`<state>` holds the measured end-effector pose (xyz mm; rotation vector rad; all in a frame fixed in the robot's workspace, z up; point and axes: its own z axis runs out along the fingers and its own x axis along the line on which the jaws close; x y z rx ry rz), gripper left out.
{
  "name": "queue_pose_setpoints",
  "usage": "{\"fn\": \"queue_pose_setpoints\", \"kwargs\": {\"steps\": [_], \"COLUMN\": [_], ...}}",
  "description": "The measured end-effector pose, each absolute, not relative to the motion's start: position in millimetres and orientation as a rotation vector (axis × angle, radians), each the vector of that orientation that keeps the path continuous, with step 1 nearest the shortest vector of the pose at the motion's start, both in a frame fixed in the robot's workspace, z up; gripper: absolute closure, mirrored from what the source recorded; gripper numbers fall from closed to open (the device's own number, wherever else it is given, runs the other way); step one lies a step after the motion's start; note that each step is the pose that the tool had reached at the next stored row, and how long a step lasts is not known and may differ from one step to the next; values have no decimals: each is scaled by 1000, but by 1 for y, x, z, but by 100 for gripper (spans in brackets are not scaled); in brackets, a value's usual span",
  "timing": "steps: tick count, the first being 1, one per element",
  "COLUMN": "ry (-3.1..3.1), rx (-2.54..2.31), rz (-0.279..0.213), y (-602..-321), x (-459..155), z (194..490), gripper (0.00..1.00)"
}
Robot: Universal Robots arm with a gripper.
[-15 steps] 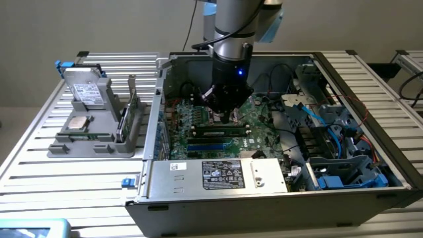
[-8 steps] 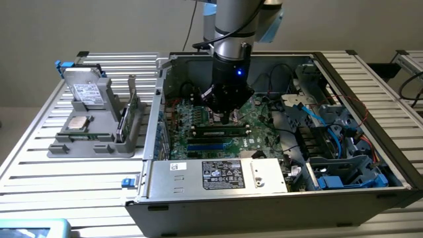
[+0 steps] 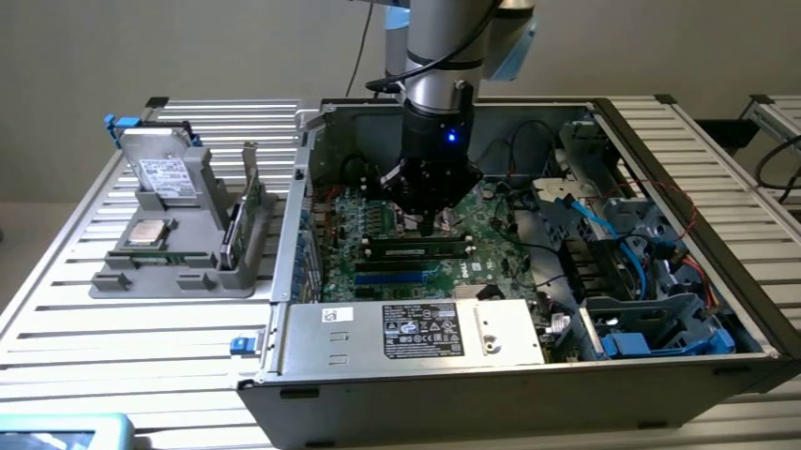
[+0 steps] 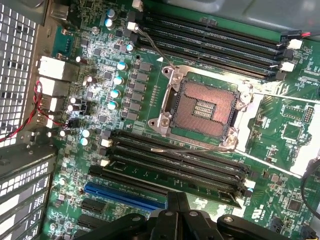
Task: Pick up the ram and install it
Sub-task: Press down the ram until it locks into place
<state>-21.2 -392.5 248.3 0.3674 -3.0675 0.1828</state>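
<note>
Far on the exterior view's left, on the slatted tabletop point(image 3: 126, 328): a grey holder point(image 3: 126, 281) with spare parts, well apart from the work. Next, the open computer case point(image 3: 375, 394), motherboard point(image 3: 489, 211) lying flat inside. Over its middle, the gripper point(image 3: 430, 225), pointing straight down, just above the ram point(image 3: 419, 250). Looks to lie in one of the long slots, green edge and pale label up, apparently placed. The jaws are together. Further right, blue cables point(image 3: 632, 272) and drive bays, clear of the arm. Risk, as a judgement: a stick seated at one end only, or tilted in the slot, if pressed off-centre; bent board or unlatched clips from uneven force. From outside, gives height over the slot and the holder beside the case. From the wrist, adds the empty processor socket point(image 4: 205, 107), the neighbouring bare slots, and the ram point(image 4: 175, 176) as a green strip right by the gripper point(image 4: 176, 200).
</note>
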Motion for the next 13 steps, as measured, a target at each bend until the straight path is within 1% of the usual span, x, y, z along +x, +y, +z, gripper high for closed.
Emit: {"fn": "queue_pose_setpoints", "kwargs": {"steps": [7, 13], "ry": [-3074, -3075], "rx": [303, 302], "rz": [200, 200], "y": [-393, -393], "x": [-21, -21], "z": [248, 248], "gripper": [89, 89]}}
